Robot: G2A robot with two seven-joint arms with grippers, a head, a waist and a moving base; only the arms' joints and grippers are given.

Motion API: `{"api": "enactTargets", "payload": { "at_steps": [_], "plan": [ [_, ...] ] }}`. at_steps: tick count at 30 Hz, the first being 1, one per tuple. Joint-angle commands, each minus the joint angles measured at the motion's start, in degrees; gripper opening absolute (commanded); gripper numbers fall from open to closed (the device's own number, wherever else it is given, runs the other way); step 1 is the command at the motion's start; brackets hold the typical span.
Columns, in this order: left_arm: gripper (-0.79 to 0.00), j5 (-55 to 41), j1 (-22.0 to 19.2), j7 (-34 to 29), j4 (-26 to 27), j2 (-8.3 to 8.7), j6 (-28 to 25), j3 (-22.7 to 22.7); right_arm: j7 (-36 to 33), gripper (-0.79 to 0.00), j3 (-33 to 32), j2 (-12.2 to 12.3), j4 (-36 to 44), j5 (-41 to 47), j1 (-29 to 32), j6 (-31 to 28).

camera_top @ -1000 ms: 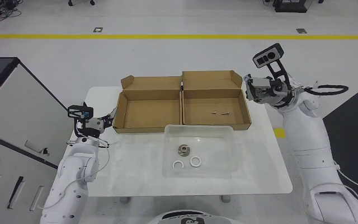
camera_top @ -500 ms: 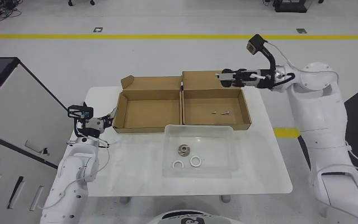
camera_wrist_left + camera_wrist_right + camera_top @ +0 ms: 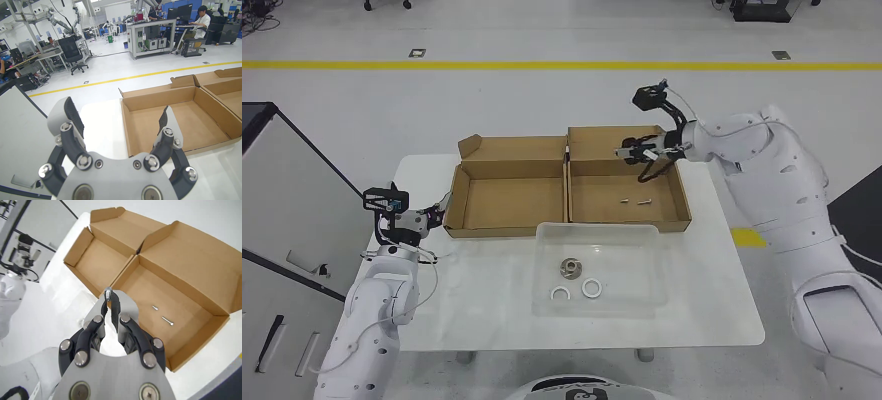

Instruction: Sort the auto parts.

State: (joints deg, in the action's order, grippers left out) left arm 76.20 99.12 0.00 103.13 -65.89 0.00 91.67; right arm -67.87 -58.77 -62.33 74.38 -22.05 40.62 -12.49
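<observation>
My right gripper (image 3: 108,298) is shut on a short threaded bolt (image 3: 108,293) and hangs over the far side of the right cardboard box (image 3: 679,190). Two loose bolts (image 3: 638,201) lie on that box's floor, a short bolt (image 3: 155,308) and a longer bolt (image 3: 167,320). The left cardboard box (image 3: 507,205) holds nothing. A clear tray (image 3: 642,300) in front of the boxes holds a grey metal hub (image 3: 569,267) and two white rings (image 3: 577,291). My left gripper (image 3: 119,115) stands open at the table's left edge beside the left box (image 3: 170,121).
The white table (image 3: 492,310) has bare surface around the tray. A grey cabinet (image 3: 282,180) stands to the left of the table. Both box lids (image 3: 617,140) fold back at the far side.
The right arm has swung from beyond the table's right edge inward and now holds its gripper over the right box. The left arm has kept still.
</observation>
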Motion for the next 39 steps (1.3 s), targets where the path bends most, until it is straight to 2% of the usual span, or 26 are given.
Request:
{"api": "enactTargets", "payload": {
  "at_steps": [1, 14, 26, 39],
  "plan": [
    [0.0, 0.0, 0.0, 0.0, 0.0, 0.0, 0.0, 0.0, 0.16, -0.785, 1.72, -0.27, -0.47, -2.82, -0.32, 0.19],
    [0.0, 0.0, 0.0, 0.0, 0.0, 0.0, 0.0, 0.0, 0.32, -0.785, 14.22, -3.55, -9.8, -15.2, -5.6, -1.24],
    [0.0, 0.0, 0.0, 0.0, 0.0, 0.0, 0.0, 0.0, 2.78, -0.785, 23.87, -8.58, -21.17, -20.19, -9.22, -0.4],
    [0.0, 0.0, 0.0, 0.0, 0.0, 0.0, 0.0, 0.0, 6.1, -0.785, 29.5, -13.62, -31.51, -22.68, -10.18, 0.57]
  ]
}}
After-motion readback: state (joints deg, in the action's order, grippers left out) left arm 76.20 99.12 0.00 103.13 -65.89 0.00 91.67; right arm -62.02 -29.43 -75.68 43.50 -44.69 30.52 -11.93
